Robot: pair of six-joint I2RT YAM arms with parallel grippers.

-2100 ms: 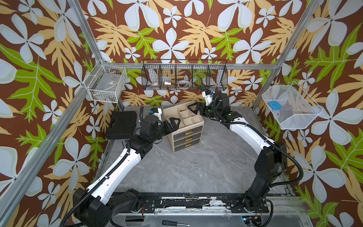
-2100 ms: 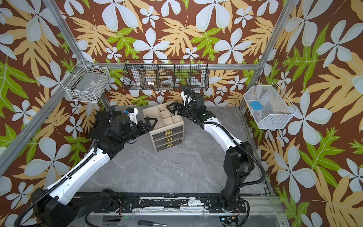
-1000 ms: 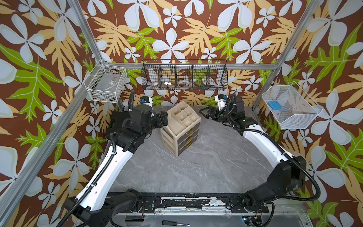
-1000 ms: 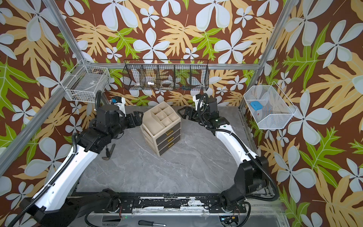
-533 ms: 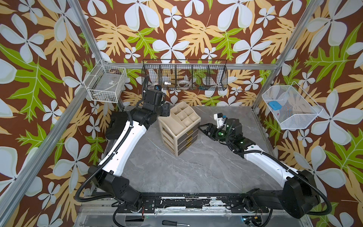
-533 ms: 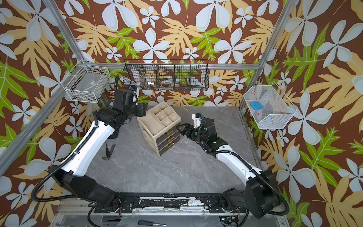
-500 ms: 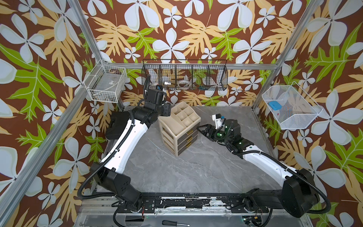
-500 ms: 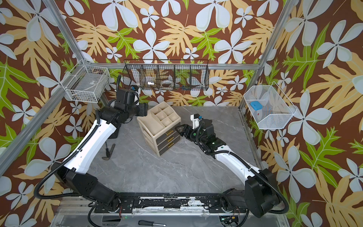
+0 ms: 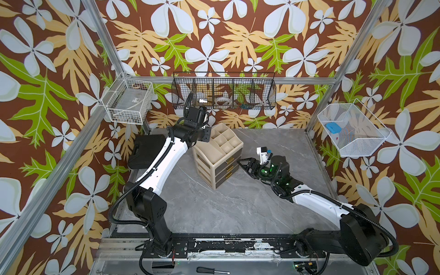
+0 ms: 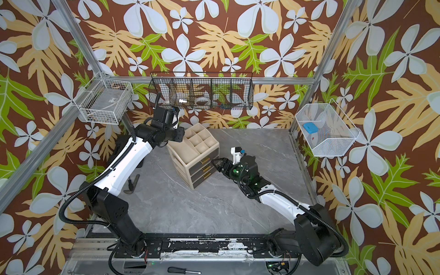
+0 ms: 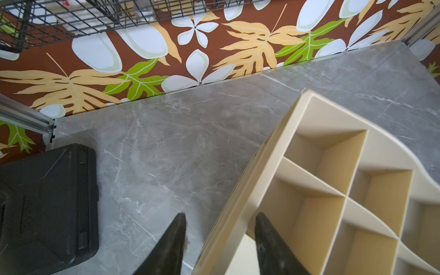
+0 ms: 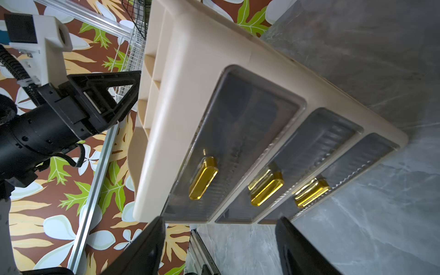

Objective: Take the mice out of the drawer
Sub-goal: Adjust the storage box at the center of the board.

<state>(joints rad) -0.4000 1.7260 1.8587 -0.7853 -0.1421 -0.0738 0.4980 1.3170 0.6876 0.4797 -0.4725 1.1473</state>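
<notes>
My left hand [image 11: 220,215] sits part-open astride the organizer [image 11: 316,109] rim, not clamped, I judge; placed to brace it. My right hand [image 12: 221,217] is wide and empty, facing the top drawer [image 12: 238,133] handle [image 12: 203,177]. Drawers shut; mice unseen, presumably inside.
</notes>
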